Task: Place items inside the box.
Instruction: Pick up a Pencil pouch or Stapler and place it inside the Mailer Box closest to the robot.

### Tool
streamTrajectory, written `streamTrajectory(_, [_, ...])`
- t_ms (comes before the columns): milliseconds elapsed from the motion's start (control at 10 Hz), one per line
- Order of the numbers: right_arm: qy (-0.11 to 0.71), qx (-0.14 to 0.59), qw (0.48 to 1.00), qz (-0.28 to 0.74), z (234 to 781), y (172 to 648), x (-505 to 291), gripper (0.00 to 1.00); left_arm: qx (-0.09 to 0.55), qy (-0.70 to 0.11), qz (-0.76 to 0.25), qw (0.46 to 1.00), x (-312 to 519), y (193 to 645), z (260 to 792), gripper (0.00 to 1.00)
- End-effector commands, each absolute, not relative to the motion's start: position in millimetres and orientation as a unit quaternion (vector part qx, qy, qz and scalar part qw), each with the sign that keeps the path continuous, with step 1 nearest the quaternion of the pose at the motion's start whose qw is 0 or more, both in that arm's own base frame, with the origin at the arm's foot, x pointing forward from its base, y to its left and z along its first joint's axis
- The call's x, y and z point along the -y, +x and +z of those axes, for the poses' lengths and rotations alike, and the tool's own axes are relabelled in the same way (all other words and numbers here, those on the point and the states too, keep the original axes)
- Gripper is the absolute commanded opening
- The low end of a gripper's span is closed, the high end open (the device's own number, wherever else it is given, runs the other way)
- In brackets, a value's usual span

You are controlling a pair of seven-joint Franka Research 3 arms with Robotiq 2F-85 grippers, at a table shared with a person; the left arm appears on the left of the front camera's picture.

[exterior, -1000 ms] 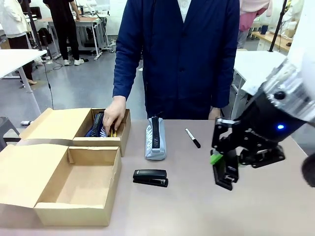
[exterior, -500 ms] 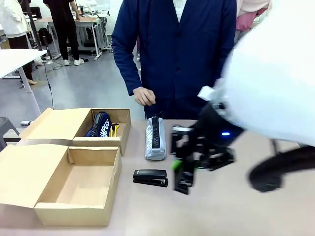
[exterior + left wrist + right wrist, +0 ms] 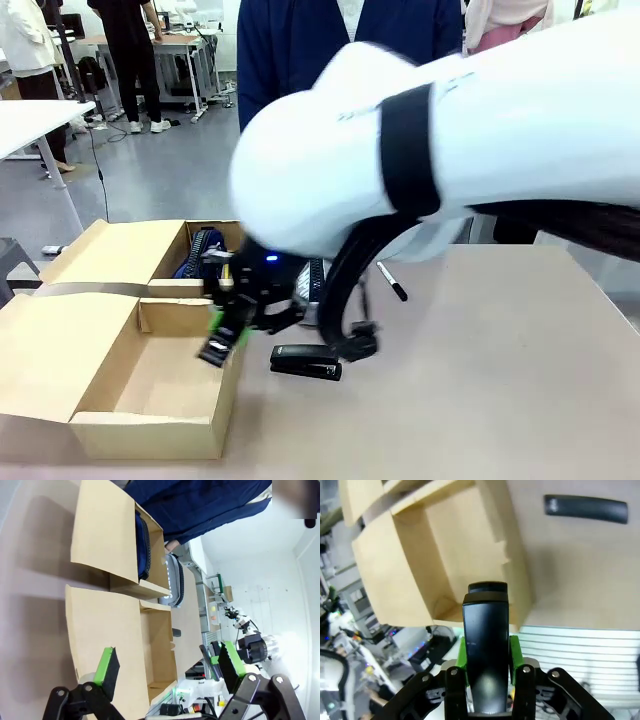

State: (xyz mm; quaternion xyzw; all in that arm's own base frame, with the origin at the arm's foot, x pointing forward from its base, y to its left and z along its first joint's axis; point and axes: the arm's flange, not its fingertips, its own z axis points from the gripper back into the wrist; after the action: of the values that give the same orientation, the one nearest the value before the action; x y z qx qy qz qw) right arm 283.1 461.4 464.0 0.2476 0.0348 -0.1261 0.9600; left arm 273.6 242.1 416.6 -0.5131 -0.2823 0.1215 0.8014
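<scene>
My right gripper (image 3: 222,335) is shut on a black stapler (image 3: 214,350), which hangs tilted just above the right wall of the box (image 3: 110,435), the near, open, empty one. In the right wrist view the held stapler (image 3: 486,630) points down at the box's (image 3: 465,555) inside. A second black stapler (image 3: 305,362) lies on the table right of the box. My arm partly hides the grey pencil case (image 3: 314,285). A black marker (image 3: 392,281) lies farther right. My left gripper (image 3: 167,666) is open, raised off to the side of both boxes.
A smaller cardboard box (image 3: 120,255) behind the near one holds a navy pouch (image 3: 200,250). A person in a dark blue coat (image 3: 300,45) stands at the far edge. My right arm's white body (image 3: 450,150) spans the table's middle.
My right arm has swung from the table's right side to the left, carrying the stapler to the box's right wall. The person's hand has left the far box.
</scene>
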Motion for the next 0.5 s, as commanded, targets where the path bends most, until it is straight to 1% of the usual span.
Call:
streamTrajectory(0, [0.199,-0.019,0.966,-0.162,451,287,-544,0.36,0.297,-0.519,0.114,0.794,-242,274,417,1.0])
streamTrajectory(200, [0.163,-0.021,0.972,-0.171,427,281,-582,0.36,0.297,-0.519,0.114,0.794,-242,274,417,1.0])
streamTrajectory(300, [0.162,-0.022,0.969,-0.185,413,279,-595,0.36,0.297,-0.519,0.114,0.794,-242,274,417,1.0])
streamTrajectory(400, [0.167,-0.015,0.973,-0.16,406,279,-605,0.36,0.297,-0.519,0.114,0.794,-242,274,417,1.0])
